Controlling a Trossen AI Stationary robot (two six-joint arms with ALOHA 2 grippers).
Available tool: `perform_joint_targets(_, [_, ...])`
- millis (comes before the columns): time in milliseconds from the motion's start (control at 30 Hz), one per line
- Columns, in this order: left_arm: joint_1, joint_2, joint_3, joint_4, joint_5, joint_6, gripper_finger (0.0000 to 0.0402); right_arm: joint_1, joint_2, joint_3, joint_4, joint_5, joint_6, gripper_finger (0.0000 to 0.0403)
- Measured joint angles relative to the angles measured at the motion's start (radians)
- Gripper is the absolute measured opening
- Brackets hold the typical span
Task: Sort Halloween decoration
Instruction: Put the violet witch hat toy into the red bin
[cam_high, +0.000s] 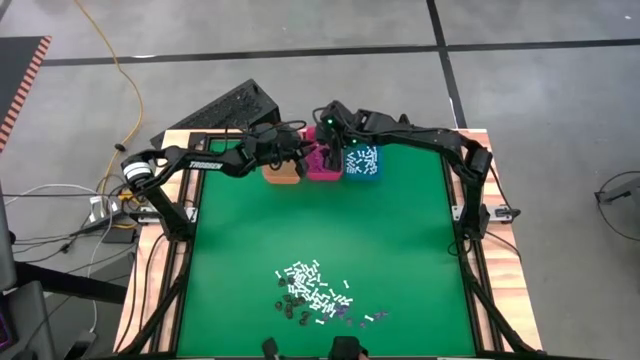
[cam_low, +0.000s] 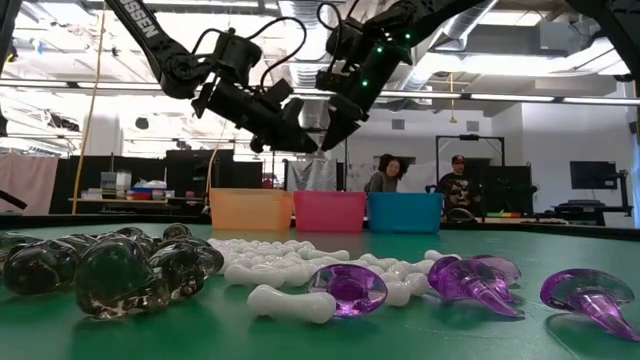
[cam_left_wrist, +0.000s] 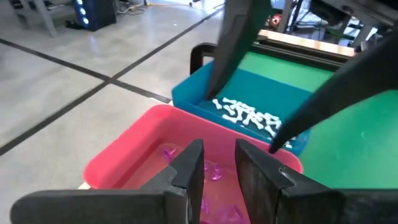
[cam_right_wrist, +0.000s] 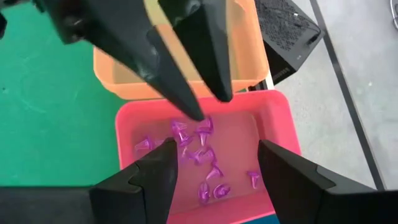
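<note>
Pink bin (cam_right_wrist: 273, 134), 2 hands above, left hand (cam_left_wrist: 219, 163) slightly apart, right hand (cam_right_wrist: 214, 163) wide apart

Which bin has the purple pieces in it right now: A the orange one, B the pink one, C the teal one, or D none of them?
B: the right wrist view shows a scatter of purple pieces lying on the floor of the pink bin, while the teal bin in the left wrist view holds white sticks and the orange bin shows nothing purple.
</note>
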Motion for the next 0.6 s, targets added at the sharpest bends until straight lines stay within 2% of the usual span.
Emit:
perform_joint_targets(200, [0.009, 0.000, 0.000, -0.041, 0.005, 0.000, 0.0080, -0.001, 0.000, 0.000, -0.008, -0.006, 0.034, 0.0250])
perform_joint_targets(367, [0.006, -0.026, -0.002, -0.162, 0.135, 0.020, 0.0080, -0.001, 0.000, 0.000, -0.133, -0.009, 0.090, 0.0250])
perform_joint_targets(500, [-0.002, -0.137, -0.002, -0.278, 0.230, 0.018, 0.0079, -0.002, 0.000, -0.001, -0.352, -0.101, 0.104, 0.0243])
perform_joint_targets(600, [-0.026, -0.273, -0.001, -0.385, 0.245, 0.070, 0.0070, -0.002, -0.006, -0.001, -0.468, -0.198, 0.104, 0.0234])
